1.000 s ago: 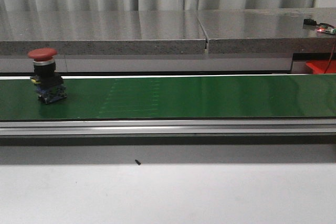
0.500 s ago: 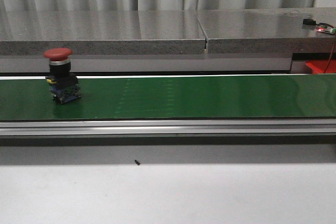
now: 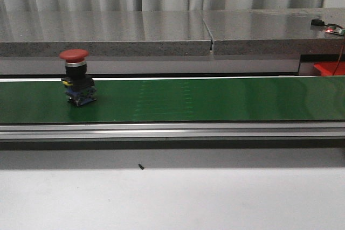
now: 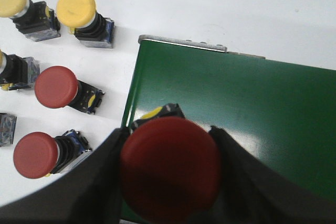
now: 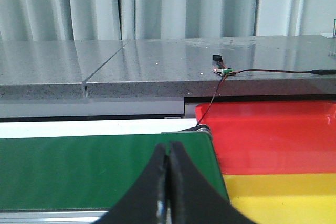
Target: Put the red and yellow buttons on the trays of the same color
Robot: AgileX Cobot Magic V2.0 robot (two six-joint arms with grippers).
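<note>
A red mushroom-head push button (image 3: 78, 77) with a black body is seen standing upright on the green conveyor belt (image 3: 215, 99), toward its left end in the front view. A second red-capped push button (image 4: 169, 169) is gripped between the dark fingers (image 4: 100, 182) of the left gripper (image 4: 168, 174), held above the end edge of the green belt (image 4: 252, 108). Beside that belt end, on the white table surface (image 4: 210, 9), two loose red-capped buttons (image 4: 55, 86) and three yellow-capped buttons (image 4: 76, 8) are laid out in rows, apart from one another. The right gripper (image 5: 168, 182) is shown with its black fingers pressed together on nothing, above the other end of the belt. Just beyond that end a red tray (image 5: 273, 135) is placed, with a yellow tray (image 5: 283, 198) directly beside it. A grey stone-like counter (image 3: 161, 30) is seen behind the belt.
</note>
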